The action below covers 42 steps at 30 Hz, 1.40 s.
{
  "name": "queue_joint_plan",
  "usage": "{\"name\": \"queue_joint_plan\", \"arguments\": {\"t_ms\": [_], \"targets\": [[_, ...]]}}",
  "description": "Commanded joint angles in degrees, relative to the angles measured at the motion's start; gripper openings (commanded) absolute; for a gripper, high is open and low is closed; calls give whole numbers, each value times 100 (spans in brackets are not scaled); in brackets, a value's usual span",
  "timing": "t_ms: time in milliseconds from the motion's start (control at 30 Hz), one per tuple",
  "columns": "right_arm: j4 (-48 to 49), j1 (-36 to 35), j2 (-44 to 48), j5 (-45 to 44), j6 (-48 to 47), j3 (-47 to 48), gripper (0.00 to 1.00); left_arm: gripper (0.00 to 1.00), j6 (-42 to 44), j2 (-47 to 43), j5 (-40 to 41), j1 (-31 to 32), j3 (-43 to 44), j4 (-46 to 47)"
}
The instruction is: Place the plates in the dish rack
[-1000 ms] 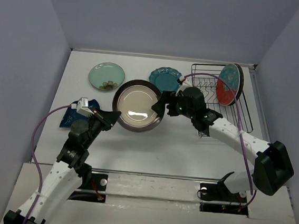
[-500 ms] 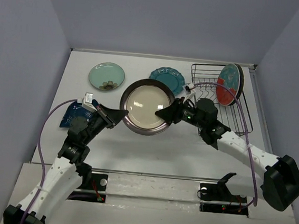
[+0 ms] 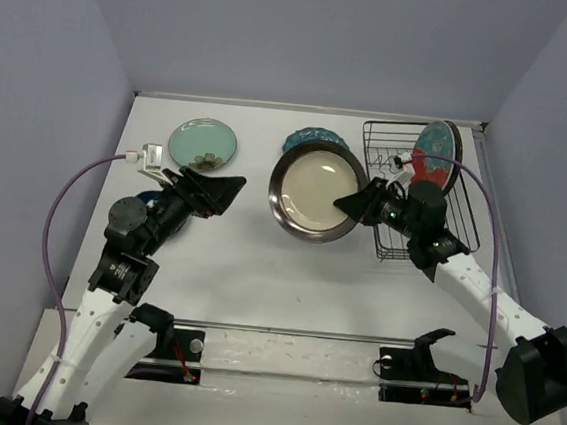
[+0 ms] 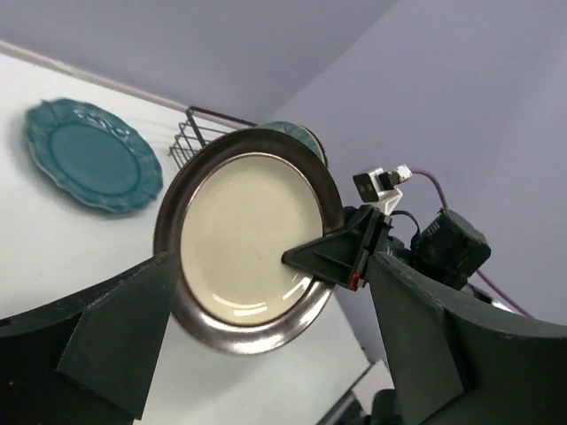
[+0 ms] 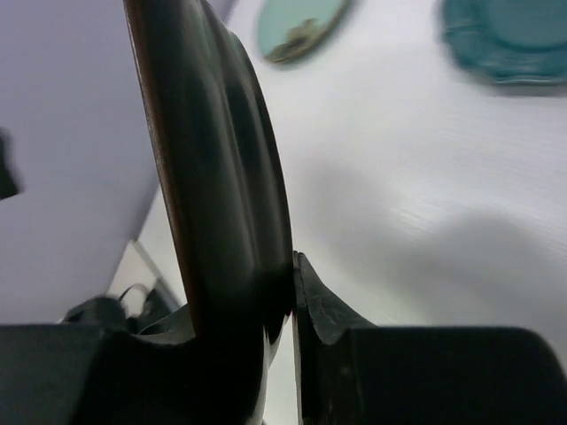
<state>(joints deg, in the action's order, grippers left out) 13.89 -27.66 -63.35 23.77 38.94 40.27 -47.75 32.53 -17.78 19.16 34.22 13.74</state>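
Right jaws pinch the rim of the round cream ceramic plate with brown rim (image 3: 314, 190), tilted in the air just left of the black wire dish rack (image 3: 382, 147) at the tabletop's far right corner. Left jaws spread, clear of it. Next: turn the plate upright, lower it edge-first between free tines.

Rack (image 3: 388, 152) back right, two plates (image 3: 431, 164) upright inside, raised plate (image 3: 311, 187) just left of it

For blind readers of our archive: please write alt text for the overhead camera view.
The right gripper pinches the rim of a cream plate, tilted beside the dish rack, where a teal-and-red plate stands. The left gripper is open, clear of it; a mint plate and a teal plate lie flat behind.
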Motion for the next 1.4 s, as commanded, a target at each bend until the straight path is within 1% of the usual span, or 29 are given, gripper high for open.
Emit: {"name": "queue_joint_plan", "arguments": {"t_ms": [0, 67, 100, 133, 167, 200, 233, 267, 300, 333, 367, 400, 500, 633, 833, 1067, 1367], "targets": [[-490, 1066, 341, -487, -404, 1060, 7, 99, 1284, 86, 388, 27, 761, -1126], [-676, 1402, 315, -522, -571, 1359, 7, 99, 1627, 43, 433, 18, 858, -1364], [-790, 1543, 271, -749, -676, 1717, 7, 99, 1741, 25, 329, 27, 911, -1452], [-1165, 1779, 210, -916, -955, 1938, 7, 99, 1856, 8, 284, 27, 946, -1557], [-1639, 1843, 44, -1379, -1150, 2384, 7, 99, 2065, -1, 240, 27, 1007, -1750], [-1835, 1843, -45, -1749, -1395, 2389, 7, 99, 2189, -10, 231, 27, 1034, -1865], [-2011, 1895, -124, -2066, -1807, 2772, 7, 99, 2312, -19, 240, 27, 1043, -1962], [-2135, 1896, -255, -2704, -2011, 2923, 7, 99, 2523, -19, 257, 27, 1043, -2163], [-2293, 1896, -309, -3033, -2222, 3056, 7, 99, 2612, -36, 345, 27, 1008, -2243], [-2381, 1896, -370, -3323, -2615, 3283, 7, 99, 2691, -63, 389, 27, 964, -2305], [-2460, 1896, -423, -3596, -2776, 3407, 7, 99, 2770, -133, 442, 27, 912, -2358], [-2566, 1896, -519, -4060, -3082, 3617, 7, 99, 2832, -168, 538, 27, 772, -2358], [-2593, 1896, -704, -4747, -3532, 3926, 7, 99, 2876, -300, 583, 27, 499, -2271], [-2663, 1896, -1353, -5127, -4305, 4383, 7, 99, 2920, -327, 504, 27, 419, -2200], [-2549, 1896, -1882, -5181, -4868, 4665, 7, 99, 2938, -379, 495, 53, 402, -2191], [-2426, 1896, -2365, -5312, -5115, 4666, 7, 99, 2920, -406, 556, 79, 393, -2226], [-2251, 1949, -2401, -5523, -5089, 4498, 7, 99, 2929, -397, 592, 97, 402, -2244]]}}
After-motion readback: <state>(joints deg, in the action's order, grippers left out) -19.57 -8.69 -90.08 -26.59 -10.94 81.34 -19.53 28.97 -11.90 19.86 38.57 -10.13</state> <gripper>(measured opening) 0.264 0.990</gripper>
